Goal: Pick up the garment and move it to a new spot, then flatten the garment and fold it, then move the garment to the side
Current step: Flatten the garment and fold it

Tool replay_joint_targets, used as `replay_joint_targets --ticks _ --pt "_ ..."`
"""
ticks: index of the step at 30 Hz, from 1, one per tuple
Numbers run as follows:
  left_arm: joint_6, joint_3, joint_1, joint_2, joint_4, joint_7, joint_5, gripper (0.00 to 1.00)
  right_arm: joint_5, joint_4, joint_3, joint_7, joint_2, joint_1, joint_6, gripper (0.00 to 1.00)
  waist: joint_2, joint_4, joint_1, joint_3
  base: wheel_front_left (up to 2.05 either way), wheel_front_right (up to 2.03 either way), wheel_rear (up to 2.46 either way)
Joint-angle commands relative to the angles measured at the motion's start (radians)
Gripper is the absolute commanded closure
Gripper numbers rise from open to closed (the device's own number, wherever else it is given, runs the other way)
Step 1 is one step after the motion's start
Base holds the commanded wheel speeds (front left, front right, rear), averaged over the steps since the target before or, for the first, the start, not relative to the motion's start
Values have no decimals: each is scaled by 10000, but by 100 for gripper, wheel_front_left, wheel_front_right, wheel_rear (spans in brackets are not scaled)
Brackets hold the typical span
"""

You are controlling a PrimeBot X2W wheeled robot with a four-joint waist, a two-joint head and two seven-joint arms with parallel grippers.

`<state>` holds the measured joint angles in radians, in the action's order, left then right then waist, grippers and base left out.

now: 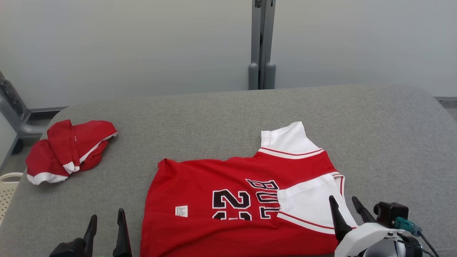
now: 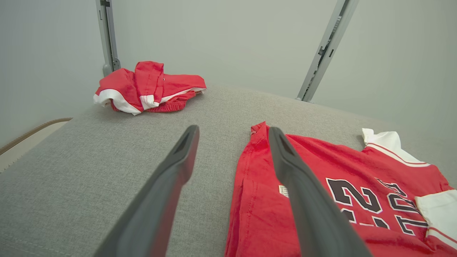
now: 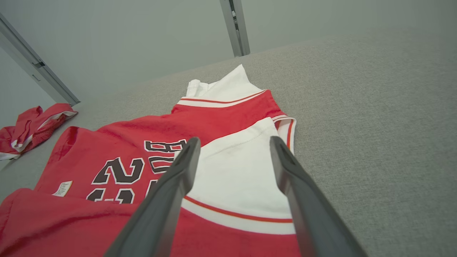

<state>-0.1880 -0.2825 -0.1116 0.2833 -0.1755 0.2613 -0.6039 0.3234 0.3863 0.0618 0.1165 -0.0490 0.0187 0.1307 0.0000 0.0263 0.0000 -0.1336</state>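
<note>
Our jersey lies partly folded on the worktop, toward six o'clock. Our left hand at seven and right hand at five hang spread, empty. The cloth looks light and limp; we judge the hem corners the best places to pinch.

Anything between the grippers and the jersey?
Nothing visible. The left gripper is open beside the jersey, the right gripper open over its white sleeve. The crumpled red-and-white garment lies apart, at the left of the table.
</note>
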Motion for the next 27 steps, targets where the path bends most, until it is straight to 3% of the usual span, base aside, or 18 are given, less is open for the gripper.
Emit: replay_joint_targets --ticks 1,20,27 --pt "56 9 62 3 -55 36 119 0 10 27 1 50 -29 97 0 0 0 -1 0 7 0 0 0" --pt "652 -164 373 36 -26 34 267 0 -63 -108 41 -95 -31 181 0 0 0 83 0 8 0 0 0" --pt "861 -717 1418 200 -665 -1144 465 0 -485 -183 -107 -899 -31 748 0 0 0 142 0 353 0 0 0"
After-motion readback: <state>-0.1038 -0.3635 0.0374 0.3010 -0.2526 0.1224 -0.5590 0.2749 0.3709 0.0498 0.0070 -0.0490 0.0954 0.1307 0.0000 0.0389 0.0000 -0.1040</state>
